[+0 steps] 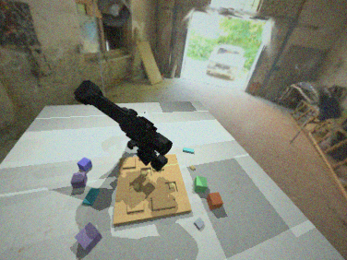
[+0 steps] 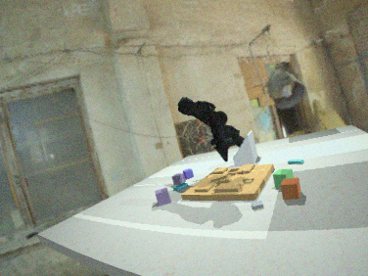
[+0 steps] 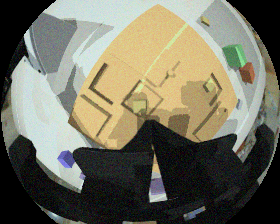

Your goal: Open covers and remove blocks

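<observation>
The wooden puzzle board [image 1: 121, 217] [image 2: 266, 176] [image 3: 155, 30] lies flat, with wood-coloured covers and recesses partly in the arm's shadow. A yellowish block [image 3: 139, 106] shows in a square well near the middle; another yellowish block [image 1: 172, 186] [image 3: 209, 85] shows in a well nearer the red cube's side. A small yellow block [image 1: 192, 168] [image 3: 205, 21] rests on the table, clear of the board. My gripper [image 2: 225, 160] [image 3: 149, 123] is shut and empty, above the board; it hides part of the board in the wrist view. How far each cover is open is hard to tell.
A green cube [image 1: 200, 184] [image 2: 283, 178] and a red cube [image 1: 215, 200] [image 2: 291, 188] stand right of the board. A cyan bar [image 1: 188, 150] lies behind, a small grey piece [image 1: 198, 223] in front. Purple cubes and a teal slab [image 1: 91, 196] lie left.
</observation>
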`<state>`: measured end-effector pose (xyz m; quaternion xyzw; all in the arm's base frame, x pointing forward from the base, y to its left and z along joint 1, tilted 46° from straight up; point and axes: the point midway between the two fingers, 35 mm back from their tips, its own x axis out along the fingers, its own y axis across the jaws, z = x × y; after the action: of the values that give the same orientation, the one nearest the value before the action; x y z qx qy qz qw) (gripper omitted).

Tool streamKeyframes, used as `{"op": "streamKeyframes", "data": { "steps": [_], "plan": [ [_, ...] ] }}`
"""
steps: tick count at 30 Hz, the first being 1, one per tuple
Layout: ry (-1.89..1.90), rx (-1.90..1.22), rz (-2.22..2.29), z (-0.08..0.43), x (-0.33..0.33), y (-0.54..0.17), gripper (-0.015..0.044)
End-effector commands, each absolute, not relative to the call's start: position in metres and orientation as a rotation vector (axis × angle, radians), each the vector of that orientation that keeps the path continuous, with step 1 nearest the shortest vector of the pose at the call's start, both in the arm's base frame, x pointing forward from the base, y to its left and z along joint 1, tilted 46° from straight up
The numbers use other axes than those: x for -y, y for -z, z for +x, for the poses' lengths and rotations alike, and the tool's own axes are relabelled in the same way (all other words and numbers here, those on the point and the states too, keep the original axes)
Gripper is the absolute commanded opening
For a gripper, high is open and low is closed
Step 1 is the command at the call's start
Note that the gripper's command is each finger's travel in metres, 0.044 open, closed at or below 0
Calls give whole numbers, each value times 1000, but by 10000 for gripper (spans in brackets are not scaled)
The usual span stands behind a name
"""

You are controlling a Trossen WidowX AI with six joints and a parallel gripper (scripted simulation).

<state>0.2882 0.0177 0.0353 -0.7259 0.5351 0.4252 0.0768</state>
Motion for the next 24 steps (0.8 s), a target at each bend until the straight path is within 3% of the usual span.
{"op": "streamKeyframes", "data": {
  "steps": [1,24],
  "plan": [
    [-1283,-1606,-2184,285,-12,-37,0],
    [-1280,-1608,-2186,287,29,-2,0]
  ]
}}
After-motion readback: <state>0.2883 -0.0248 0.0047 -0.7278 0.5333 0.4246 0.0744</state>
